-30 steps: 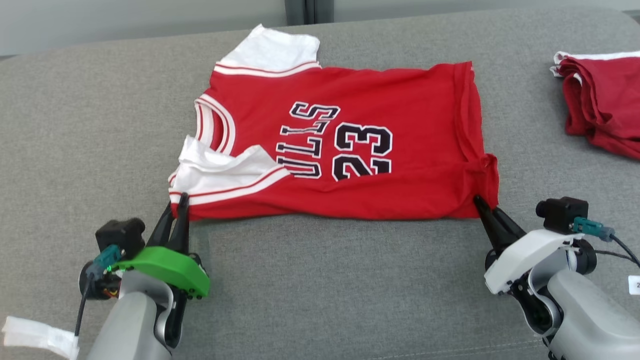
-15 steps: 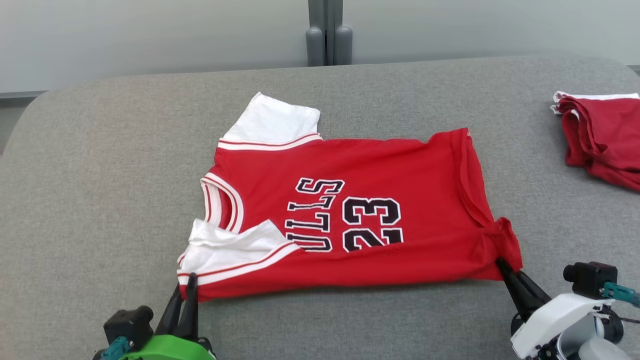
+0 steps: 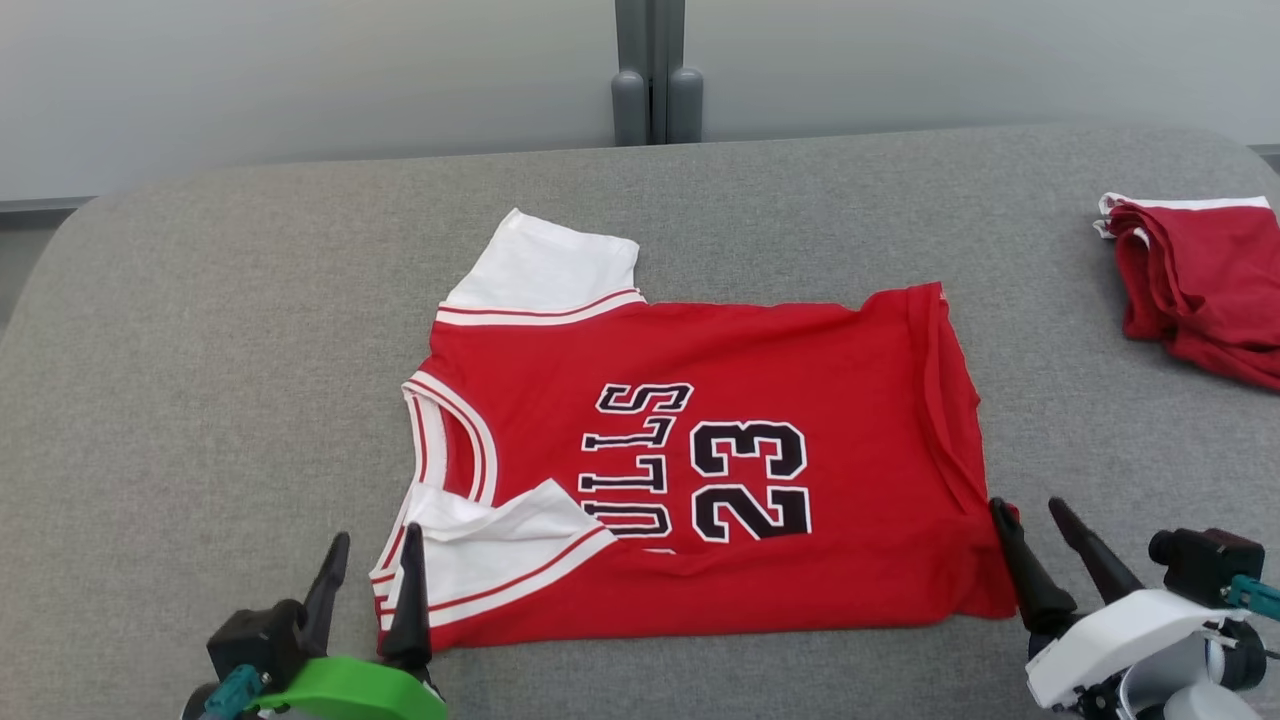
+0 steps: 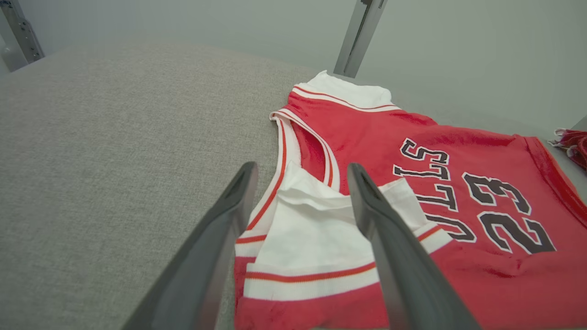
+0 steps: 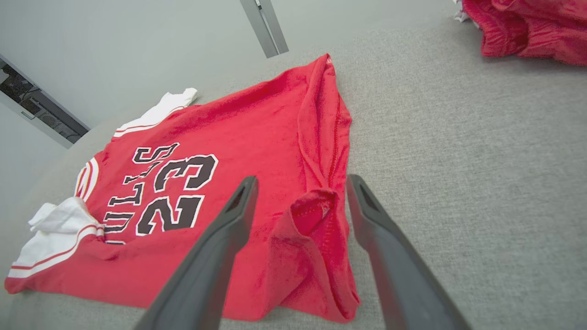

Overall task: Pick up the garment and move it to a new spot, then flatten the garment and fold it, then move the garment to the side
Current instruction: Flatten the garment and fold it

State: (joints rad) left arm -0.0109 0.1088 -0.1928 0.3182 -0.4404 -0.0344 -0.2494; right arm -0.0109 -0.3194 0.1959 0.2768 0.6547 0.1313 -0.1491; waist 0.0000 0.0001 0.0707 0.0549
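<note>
The garment is a red jersey with white sleeves and "23" on it, lying spread on the grey padded surface, collar to the left. Its near white sleeve is folded over the chest. My left gripper stands open at that sleeve's corner, its fingers straddling the white cloth. At the near hem corner my right gripper is open too, with the bunched red corner loose between the fingers. Nothing is held.
A second red garment lies crumpled at the far right edge of the surface, also seen in the right wrist view. A grey post stands against the pale wall behind. Bare grey padding lies left of the jersey.
Both grippers went from shut on the garment's near corners to open, letting the cloth go. The head camera tilted up, so the whole picture shifted down.
</note>
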